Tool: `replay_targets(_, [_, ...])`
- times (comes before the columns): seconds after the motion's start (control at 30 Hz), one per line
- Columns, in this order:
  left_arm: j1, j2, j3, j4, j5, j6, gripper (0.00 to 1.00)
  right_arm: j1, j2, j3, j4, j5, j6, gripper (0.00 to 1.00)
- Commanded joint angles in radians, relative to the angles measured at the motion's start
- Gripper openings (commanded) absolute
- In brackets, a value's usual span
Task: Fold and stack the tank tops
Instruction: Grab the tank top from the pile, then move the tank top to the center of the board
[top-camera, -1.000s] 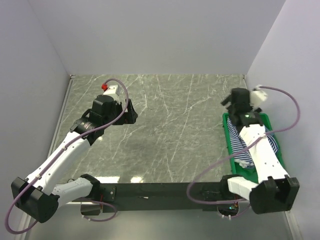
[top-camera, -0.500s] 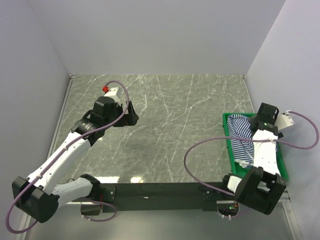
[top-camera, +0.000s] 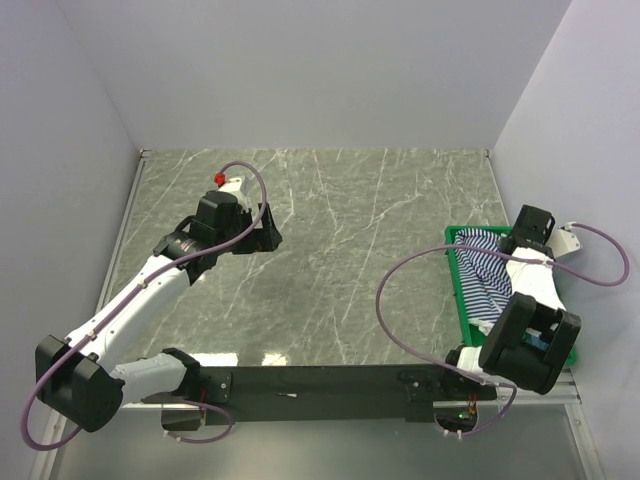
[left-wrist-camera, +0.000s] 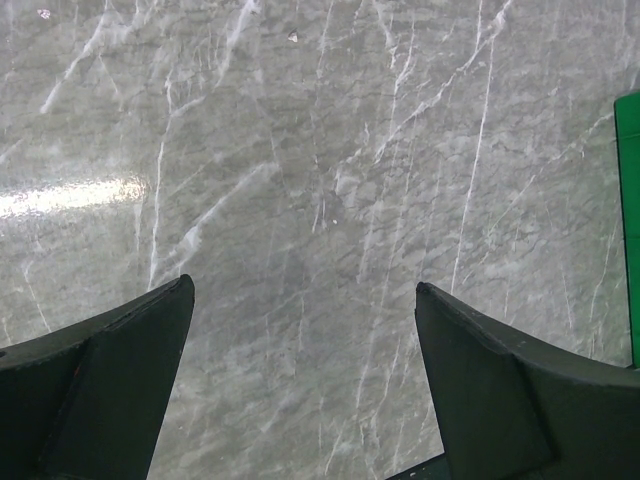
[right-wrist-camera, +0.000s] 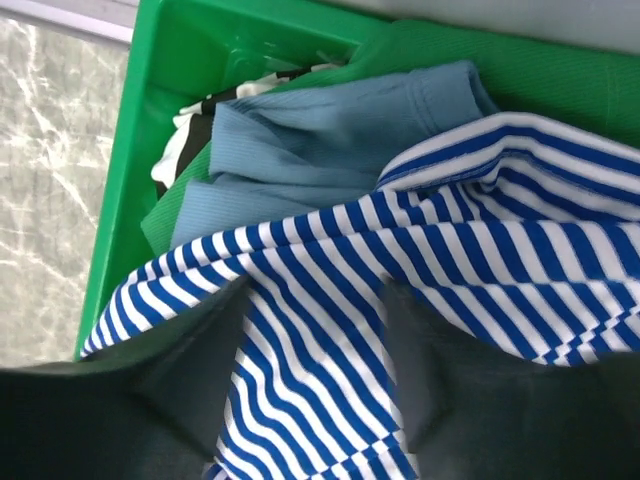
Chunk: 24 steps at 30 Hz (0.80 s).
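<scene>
The navy-and-white striped tank top (right-wrist-camera: 520, 210) lies crumpled on top of the pile in the green crate (right-wrist-camera: 150, 100), with the plain blue tank top (right-wrist-camera: 300, 150) under it. My right gripper (right-wrist-camera: 318, 295) is pushed down into the crate. It is closing, and a fold of the striped cloth runs between its dark fingers (right-wrist-camera: 445, 370). From above, the striped top (top-camera: 483, 272) fills the crate (top-camera: 452, 285), with the right gripper (top-camera: 508, 248) at its far end. My left gripper (top-camera: 265, 228) hovers open over bare marble at far left, nothing between its fingers (left-wrist-camera: 130, 345).
The crate also holds a black-and-white cloth (right-wrist-camera: 195, 115) and a green ribbed cloth (right-wrist-camera: 560, 75). It stands at the table's right edge by the wall. Its green edge (left-wrist-camera: 630, 200) shows at the right of the left wrist view. Grey marble table (top-camera: 370, 250).
The right arm has folded back and brought its gripper down into the crate onto the striped top. The left gripper has drifted slightly to the right.
</scene>
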Motion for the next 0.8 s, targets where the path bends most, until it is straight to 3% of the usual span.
replay_targets(0.0, [-0.002, -0.011, 0.012, 0.017, 0.003, -0.010, 0.98, -0.006, -0.057, -0.024, 0.050, -0.013, 0.010, 0.58])
replay_targets(0.03, [-0.002, -0.011, 0.014, 0.015, 0.003, -0.010, 0.98, -0.006, -0.073, -0.028, 0.048, -0.014, 0.009, 0.39])
replay_targets(0.1, [-0.002, -0.013, 0.015, 0.015, -0.001, -0.010, 0.98, -0.006, -0.122, -0.031, 0.044, -0.032, -0.004, 0.20])
replay_targets(0.13, [-0.002, -0.013, 0.015, 0.015, -0.001, -0.010, 0.98, -0.005, -0.137, -0.025, 0.033, -0.034, -0.008, 0.00])
replay_targets(0.5, [-0.002, -0.030, 0.012, 0.012, -0.001, -0.008, 0.98, 0.035, -0.384, 0.118, -0.053, -0.178, -0.060, 0.00])
replay_targets(0.77, [-0.002, -0.048, 0.018, 0.006, -0.039, -0.004, 0.98, 0.440, -0.322, 0.510, -0.079, -0.094, -0.115, 0.00])
